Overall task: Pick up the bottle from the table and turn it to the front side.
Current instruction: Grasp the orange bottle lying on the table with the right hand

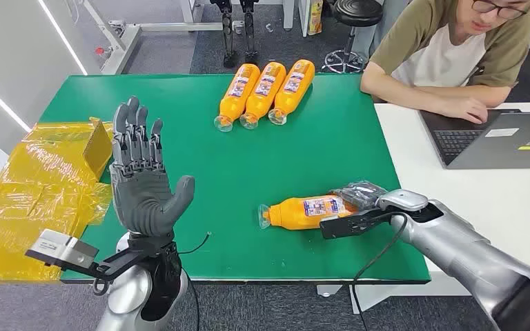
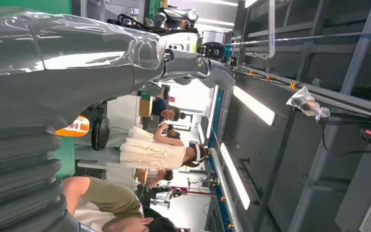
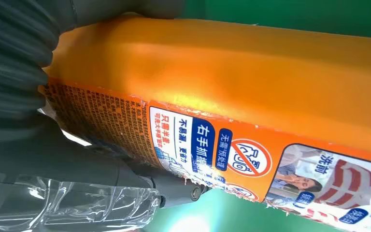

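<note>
Left robot hand (image 1: 141, 181) raised at 8 o'clock, fingers spread, palm empty. Right robot hand (image 1: 360, 196) at 4 o'clock grips base of orange bottle (image 1: 302, 211), lying on green desk (image 1: 234, 165), cap toward 9 o'clock. Three orange bottles (image 1: 266, 91) side by side at 12 o'clock.

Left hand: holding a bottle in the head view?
No. The left hand is raised with its fingers spread and nothing in it, apart from the lying orange bottle at the right hand.

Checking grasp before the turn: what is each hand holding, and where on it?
The right hand grips the lying orange bottle at its base end; the left hand holds nothing.
</note>
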Motion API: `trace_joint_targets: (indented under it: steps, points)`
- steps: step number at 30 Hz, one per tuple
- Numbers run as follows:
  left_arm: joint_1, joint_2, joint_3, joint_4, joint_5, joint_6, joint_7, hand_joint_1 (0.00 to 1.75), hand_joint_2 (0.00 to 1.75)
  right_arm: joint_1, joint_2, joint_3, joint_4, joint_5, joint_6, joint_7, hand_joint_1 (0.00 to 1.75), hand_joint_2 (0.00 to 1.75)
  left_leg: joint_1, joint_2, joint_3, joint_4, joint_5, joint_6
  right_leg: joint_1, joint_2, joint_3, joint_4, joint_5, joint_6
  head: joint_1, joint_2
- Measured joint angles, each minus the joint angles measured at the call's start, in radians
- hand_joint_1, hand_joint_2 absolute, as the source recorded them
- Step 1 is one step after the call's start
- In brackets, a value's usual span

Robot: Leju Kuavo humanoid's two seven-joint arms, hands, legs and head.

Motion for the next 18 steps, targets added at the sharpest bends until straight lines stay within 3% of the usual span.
trace_joint_targets:
  steps: [3, 8, 13, 18]
  points:
    - [0.013, 0.001, 0.000, -0.012, -0.007, 0.008, 0.006, 0.00, 1.75, 0.027, 0.010, -0.025, -0.009, 0.020, -0.070, 0.019, 1.75, 1.75, 0.000, 0.000, 0.000, 0.000, 0.000, 0.000, 0.000, 0.000, 0.000, 0.000, 0.000, 0.000, 0.000, 0.000]
    - [0.066, 0.001, 0.006, -0.043, -0.039, 0.032, 0.007, 0.00, 1.75, 0.123, 0.073, -0.151, -0.047, 0.049, -0.320, 0.078, 1.75, 1.75, 0.000, 0.000, -0.001, -0.001, 0.000, 0.000, 0.000, 0.000, -0.001, 0.000, -0.001, 0.000, 0.000, 0.000]
    - [0.110, 0.000, 0.015, -0.057, -0.054, 0.063, -0.009, 0.00, 1.75, 0.229, 0.183, -0.323, -0.103, 0.026, -0.560, 0.058, 1.75, 1.75, 0.001, -0.001, -0.001, -0.002, 0.000, 0.000, 0.001, 0.000, -0.001, 0.000, -0.001, 0.000, 0.000, 0.000]
    - [0.138, -0.001, 0.021, -0.060, -0.056, 0.096, -0.015, 0.00, 1.75, 0.396, 0.323, -0.490, -0.261, -0.045, -0.842, -0.040, 1.75, 1.75, 0.001, -0.002, -0.001, -0.003, -0.001, -0.001, 0.001, -0.001, -0.001, 0.000, -0.003, -0.001, 0.000, 0.000]
